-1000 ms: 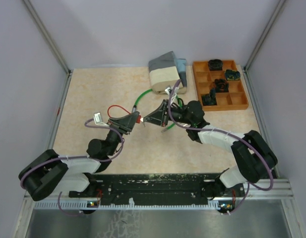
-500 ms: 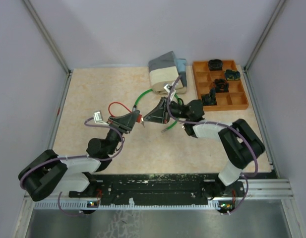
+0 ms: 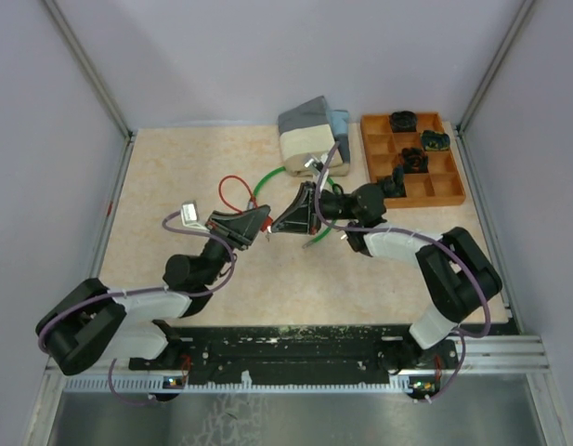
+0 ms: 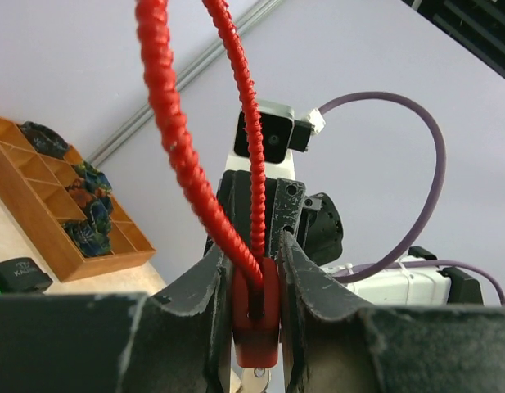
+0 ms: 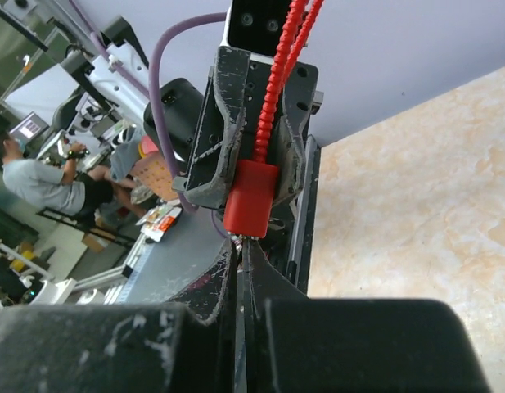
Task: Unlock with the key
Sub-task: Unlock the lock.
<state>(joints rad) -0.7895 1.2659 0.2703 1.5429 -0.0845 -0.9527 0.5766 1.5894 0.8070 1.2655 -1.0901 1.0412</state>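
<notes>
L gripper (image 4: 256, 315) is partly closed, its 2 fingers (image 4: 209, 286) clamped on opposite sides of the red lock (image 4: 256, 327), which it holds up off the table (image 3: 165, 167). The lock's ribbed red cable loop (image 4: 174, 123) runs out of the body's far end and arches back over the L wrist. R gripper (image 5: 240, 266) is fully closed, pads pinching the key (image 5: 239, 248), seen edge-on as a thin metal sliver. The key tip sits at the lock's near end face; can't tell if it's in the keyhole. In top view the 2 grippers meet tip to tip at the lock, approx mid-table. Behind the lock, a green cable (image 3: 259, 188) curves toward a grey-and-cream pouch (image 3: 309, 137) at the table's far edge. Behind and to the R of the lock, next to the pouch, is an orange tray (image 3: 446, 198) w/ several compartments, some holding dark items (image 3: 403, 120). In L wrist view a black object (image 4: 15, 274) below the tray has white lettering, too small to read.
</notes>
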